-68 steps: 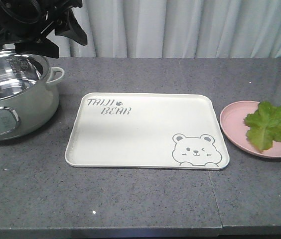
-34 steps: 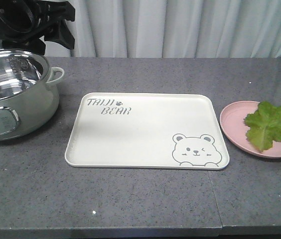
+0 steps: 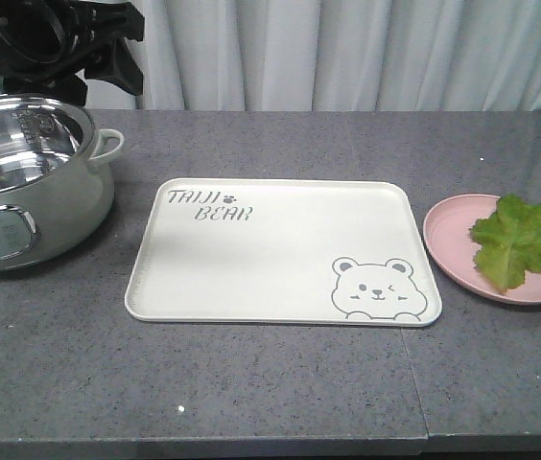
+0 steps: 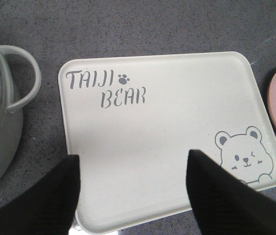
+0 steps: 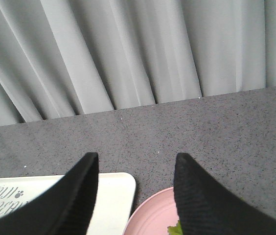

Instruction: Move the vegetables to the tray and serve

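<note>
Currently, vegetables (image 3: 522, 240): one leaf, on one pink plate (image 3: 448, 235)
tray (image 3: 280, 251): one
left gripper (image 4: 133, 159), right gripper (image 5: 136, 159): both gaping, holding nothing

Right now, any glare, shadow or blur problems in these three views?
Front view: bright reflections inside the steel-lined electric pot, soft uneven shading across the tray, lettering sharp, lettuce leaf evenly lit. Left wrist view: tray crisp; the left claw reads as featureless black and hides a small part of the tray's near edge. Right wrist view: right claw equally dark; only a sliver of lettuce shows at the bottom edge.
</note>
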`<state>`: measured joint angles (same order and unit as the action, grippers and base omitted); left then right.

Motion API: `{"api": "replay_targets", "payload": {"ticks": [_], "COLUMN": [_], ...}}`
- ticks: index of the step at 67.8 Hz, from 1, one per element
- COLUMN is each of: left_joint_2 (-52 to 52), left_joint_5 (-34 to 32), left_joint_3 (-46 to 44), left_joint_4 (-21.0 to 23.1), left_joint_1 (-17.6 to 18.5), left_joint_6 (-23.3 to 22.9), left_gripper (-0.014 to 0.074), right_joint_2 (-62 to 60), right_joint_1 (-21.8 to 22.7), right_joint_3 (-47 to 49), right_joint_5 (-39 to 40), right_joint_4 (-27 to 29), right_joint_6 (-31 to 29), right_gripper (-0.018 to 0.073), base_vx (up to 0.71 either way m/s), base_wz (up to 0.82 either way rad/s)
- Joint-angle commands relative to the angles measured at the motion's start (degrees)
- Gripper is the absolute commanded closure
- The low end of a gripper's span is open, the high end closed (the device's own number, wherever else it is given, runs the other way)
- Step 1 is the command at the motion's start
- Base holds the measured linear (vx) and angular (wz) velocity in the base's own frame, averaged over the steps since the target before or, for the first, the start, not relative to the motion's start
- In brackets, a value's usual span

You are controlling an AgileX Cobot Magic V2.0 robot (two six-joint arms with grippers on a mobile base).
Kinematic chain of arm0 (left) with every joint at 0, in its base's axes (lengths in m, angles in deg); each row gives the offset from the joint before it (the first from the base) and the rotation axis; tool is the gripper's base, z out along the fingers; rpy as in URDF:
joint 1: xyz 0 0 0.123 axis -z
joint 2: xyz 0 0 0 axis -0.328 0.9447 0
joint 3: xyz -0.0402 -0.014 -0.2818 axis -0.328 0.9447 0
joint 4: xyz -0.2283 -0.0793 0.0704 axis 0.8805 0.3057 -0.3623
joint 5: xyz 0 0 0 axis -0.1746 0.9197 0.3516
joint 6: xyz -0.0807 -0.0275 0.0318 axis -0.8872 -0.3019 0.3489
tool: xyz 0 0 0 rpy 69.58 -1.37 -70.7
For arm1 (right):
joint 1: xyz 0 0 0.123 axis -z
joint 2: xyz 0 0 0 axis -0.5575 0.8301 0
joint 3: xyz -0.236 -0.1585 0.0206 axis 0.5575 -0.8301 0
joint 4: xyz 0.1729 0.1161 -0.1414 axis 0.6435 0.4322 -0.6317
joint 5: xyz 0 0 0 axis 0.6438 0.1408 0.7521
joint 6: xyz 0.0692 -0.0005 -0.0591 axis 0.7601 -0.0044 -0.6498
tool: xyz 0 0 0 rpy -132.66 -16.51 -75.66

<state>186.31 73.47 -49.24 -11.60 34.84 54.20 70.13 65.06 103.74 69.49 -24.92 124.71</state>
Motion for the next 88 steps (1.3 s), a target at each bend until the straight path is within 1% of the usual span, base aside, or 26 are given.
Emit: {"api": "replay_targets", "payload": {"ticks": [1,7,10,16,21,24,27,36,39,41,45,49,53,56,61,64,68,72,76,80,88], "left_joint_2": [-2.4,-2.4,-2.4,-2.4,-2.4,-2.4,-2.4,-2.4,-2.4,-2.4,-2.4,-2.4,-2.4,-2.4,-2.4,-2.4,-2.4,-2.4,-2.4,-2.4,-2.4], "left_joint_5": [-2.2,-2.2,-2.2,-2.2,-2.2,-2.2,-2.2,-2.2,-2.2,-2.2,-2.1,-2.1,-2.1,-2.1,-2.1,-2.1,-2.1,-2.1,-2.1,-2.1,-2.1], "left_joint_3": [-1.0,-1.0,-1.0,-1.0,-1.0,-1.0,-1.0,-1.0,-1.0,-1.0,-1.0,-1.0,-1.0,-1.0,-1.0,-1.0,-1.0,-1.0,-1.0,-1.0,-1.0], "left_joint_4": [0.8,0.8,0.8,0.8,0.8,0.8,0.8,0.8,0.8,0.8,0.8,0.8,0.8,0.8,0.8,0.8,0.8,0.8,0.8,0.8,0.8], "left_joint_1": [0.0,0.0,0.0,0.0,0.0,0.0,0.0,0.0,0.0,0.0,0.0,0.0,0.0,0.0,0.0,0.0,0.0,0.0,0.0,0.0,0.0], "left_joint_6": [0.0,0.0,0.0,0.0,0.0,0.0,0.0,0.0,0.0,0.0,0.0,0.0,0.0,0.0,0.0,0.0,0.0,0.0,0.0,0.0,0.0], "left_gripper": [0.0153,0.0153,0.0153,0.0153,0.0153,0.0153,0.0153,0.0153,0.0153,0.0153,0.0153,0.0153,0.0153,0.0153,0.0153,0.0153,0.0153,0.0153,0.0153,0.0153,0.0153], "right_joint_2": [-1.5,-1.5,-1.5,-1.5,-1.5,-1.5,-1.5,-1.5,-1.5,-1.5,-1.5,-1.5,-1.5,-1.5,-1.5,-1.5,-1.5,-1.5,-1.5,-1.5,-1.5], "right_joint_1": [0.3,0.3,0.3,0.3,0.3,0.3,0.3,0.3,0.3,0.3,0.3,0.3,0.3,0.3,-0.4,-1.4,-2.7,-4.3,-5.9,-7.4,-11.2], "right_joint_3": [1.5,1.5,1.5,1.5,1.5,1.5,1.5,1.5,1.5,1.5,1.5,1.5,1.5,1.5,1.5,1.5,1.5,1.5,1.5,1.5,1.5], "right_joint_5": [-0.5,-0.2,-0.4,-0.5,-0.5,-0.3,-0.3,-0.7,-1.0,-1.2,-1.2,-1.2,-1.3,-2.3,-6.1,-9.7,-14.7,-19.9,-25.4,-29.5,-40.5], "right_joint_4": [5.9,10.4,12.6,20.1,25.0,27.1,28.0,28.8,30.7,33.2,39.1,45.2,49.2,51.1,54.6,58.6,64.0,68.6,70.7,70.2,68.7], "right_joint_6": [-0.2,-1.8,-4.8,-12.9,-18.2,-19.3,-19.3,-18.7,-19.7,-20.5,-24.0,-30.1,-34.6,-38.7,-47.0,-52.6,-61.3,-72.6,-79.3,-81.5,-80.7], "right_gripper": [0.0216,0.0216,0.0216,0.0216,0.0216,0.0216,0.0216,0.0216,0.0216,0.0216,0.0216,0.0216,0.0216,0.0216,0.0216,0.0216,0.0216,0.0216,0.0216,0.0216,0.0216], "base_vx": [0.0,0.0,0.0,0.0,0.0,0.0,0.0,0.0,0.0,0.0,0.0,0.0,0.0,0.0,0.0,0.0,0.0,0.0,0.0,0.0,0.0], "base_wz": [0.0,0.0,0.0,0.0,0.0,0.0,0.0,0.0,0.0,0.0,0.0,0.0,0.0,0.0,0.0,0.0,0.0,0.0,0.0,0.0,0.0]}}
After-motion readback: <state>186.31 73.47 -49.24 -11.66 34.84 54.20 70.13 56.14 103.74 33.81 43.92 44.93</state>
